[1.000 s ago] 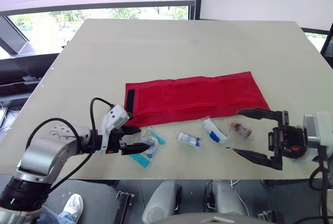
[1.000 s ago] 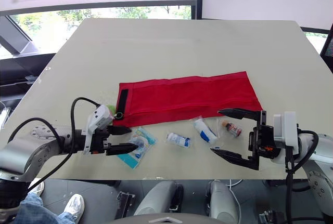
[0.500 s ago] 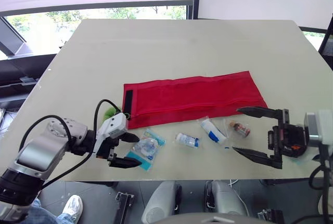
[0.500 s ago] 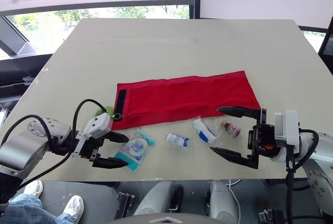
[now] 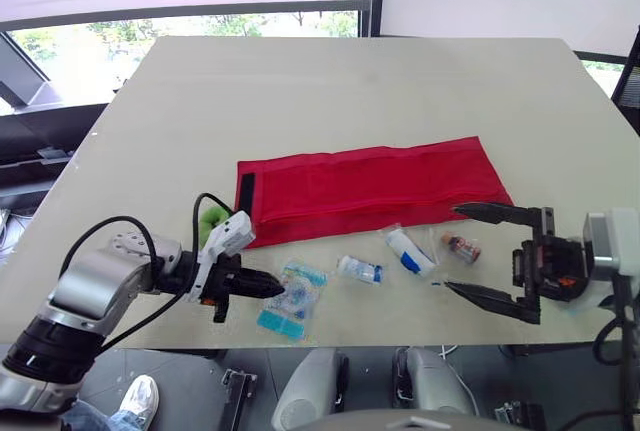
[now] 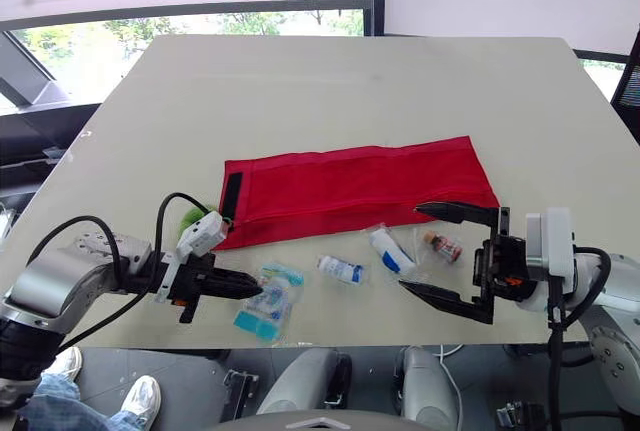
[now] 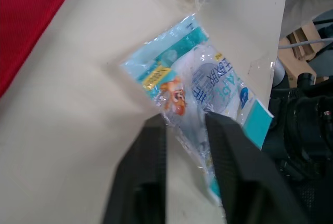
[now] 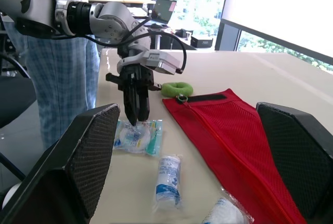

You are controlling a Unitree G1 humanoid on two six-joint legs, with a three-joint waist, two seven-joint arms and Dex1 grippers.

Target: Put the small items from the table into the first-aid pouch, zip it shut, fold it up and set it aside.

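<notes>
**Silver arms, black fingers**

The left arm (image 5: pixel 95 286) is wearing rounded silver shells over black joints, with a black cable (image 5: pixel 205 196) looping to a white box (image 5: pixel 230 235) behind the left gripper (image 5: pixel 278 288). The right gripper (image 5: pixel 450 248) is showing 2 long, tapered black fingers (image 5: pixel 490 213) and a white block (image 5: pixel 610 243).
</notes>
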